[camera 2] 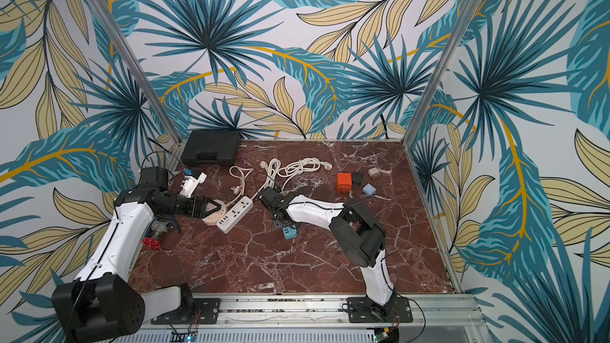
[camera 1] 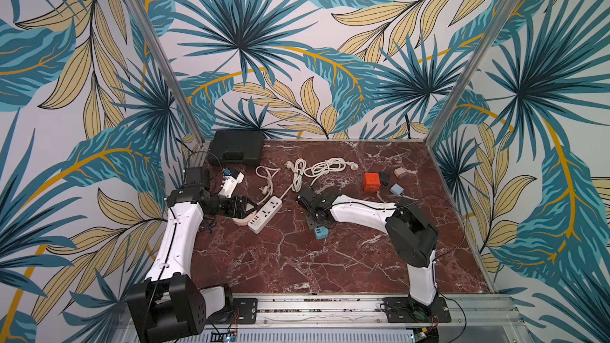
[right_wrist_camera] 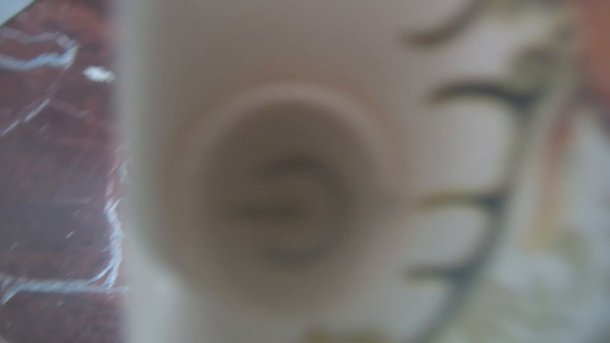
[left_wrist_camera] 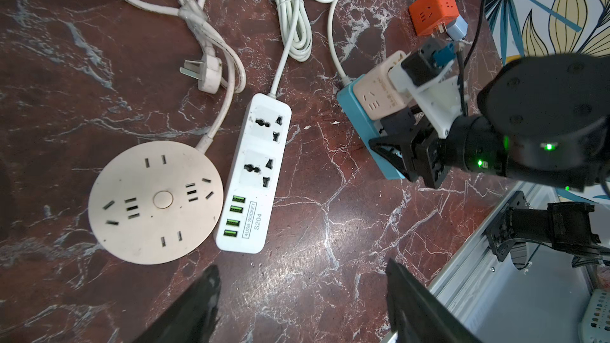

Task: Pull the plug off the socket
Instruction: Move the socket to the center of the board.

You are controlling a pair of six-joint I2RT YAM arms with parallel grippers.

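Left wrist — plug (left_wrist_camera: 373, 100) on socket (left_wrist_camera: 361, 125); right wrist — blur | left gripper (left_wrist_camera: 302, 268) spread; right gripper (left_wrist_camera: 388, 138) unclear

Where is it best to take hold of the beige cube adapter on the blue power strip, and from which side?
Grip the beige cube adapter by two opposite side walls, coming down from above. It stands up from the top face of the blue power strip, which seems to lie flat, so its flat, parallel walls offer a firm hold. Then probably pull straight up, away from that face.

Cube plug (left_wrist_camera: 376, 100) sits on socket (left_wrist_camera: 363, 130), right of power strip (left_wrist_camera: 259, 146) (round socket (left_wrist_camera: 138, 176) left); cords (left_wrist_camera: 293, 11) behind
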